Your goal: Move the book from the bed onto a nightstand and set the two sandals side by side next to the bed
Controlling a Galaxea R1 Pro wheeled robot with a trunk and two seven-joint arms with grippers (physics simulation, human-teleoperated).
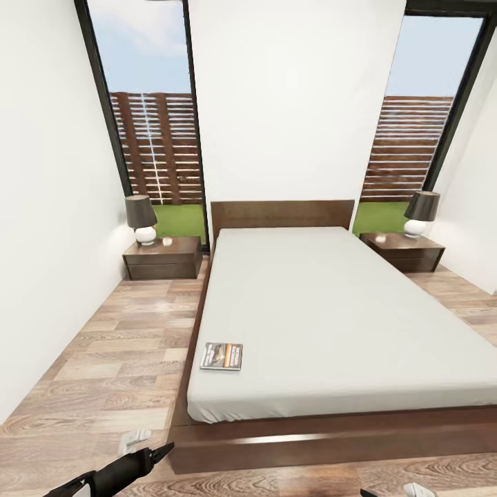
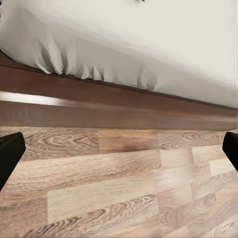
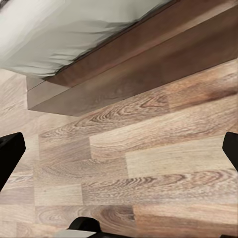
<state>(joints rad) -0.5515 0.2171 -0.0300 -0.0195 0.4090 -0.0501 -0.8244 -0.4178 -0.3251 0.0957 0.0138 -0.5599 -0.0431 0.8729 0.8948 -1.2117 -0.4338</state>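
Both grippers, left (image 2: 119,148) and right (image 3: 119,148), hang wide open and empty above the floor (image 1: 117,345), while the book (image 1: 221,356) lies on the bed (image 1: 345,310) near its near-left corner; reaching risks striking the frame.

No legible text anywhere; lettering on the book (image 1: 221,356) too blurred.

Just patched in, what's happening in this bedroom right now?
The robot stands at the foot of the bed, holding nothing. The book lies on the mattress near the foot corner on the robot's left, not yet moved. A nightstand with a lamp sits on each side of the headboard. The left gripper and right gripper are both open over bare wood floor beside the bed frame.
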